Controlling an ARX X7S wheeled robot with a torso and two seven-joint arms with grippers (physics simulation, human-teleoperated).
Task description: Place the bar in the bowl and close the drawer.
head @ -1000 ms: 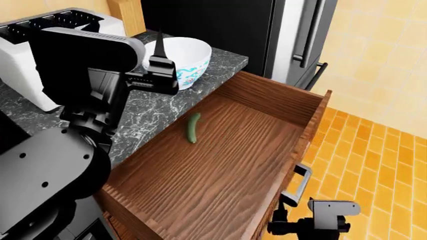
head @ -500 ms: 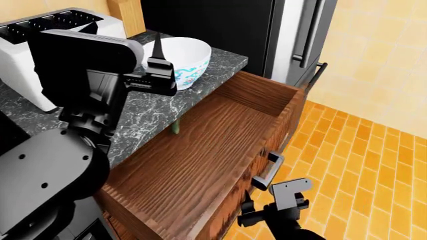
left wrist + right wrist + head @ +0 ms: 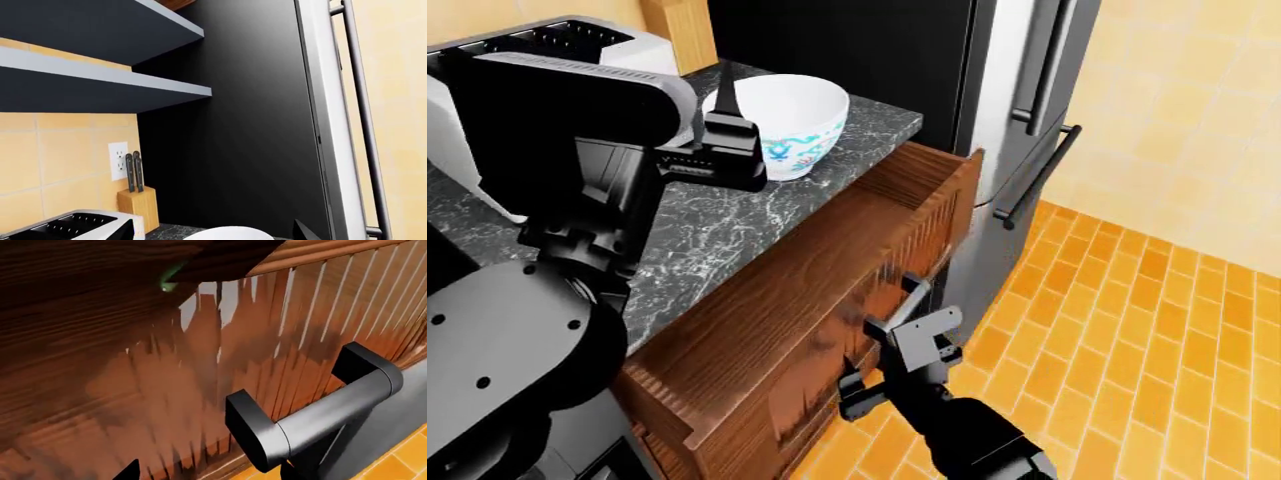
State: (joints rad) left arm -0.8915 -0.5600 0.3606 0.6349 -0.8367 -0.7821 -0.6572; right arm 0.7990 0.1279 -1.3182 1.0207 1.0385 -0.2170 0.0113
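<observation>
The drawer [image 3: 827,300] of reddish-brown grained wood juts partly open from under the dark marble counter [image 3: 714,215], its slatted front [image 3: 220,370] bearing a silver bar handle [image 3: 313,415]; a green sliver [image 3: 170,280] shows by a wooden edge in the right wrist view; the bowl [image 3: 777,122], white with teal and pink pattern, stands on the counter's far end, right of the toaster [image 3: 481,60]; the right gripper [image 3: 888,355] sits low at the drawer front beside the handle, its jaws unclear; the left gripper [image 3: 723,140] is raised near the bowl, one dark fingertip [image 3: 303,232] visible, its opening impossible to judge
</observation>
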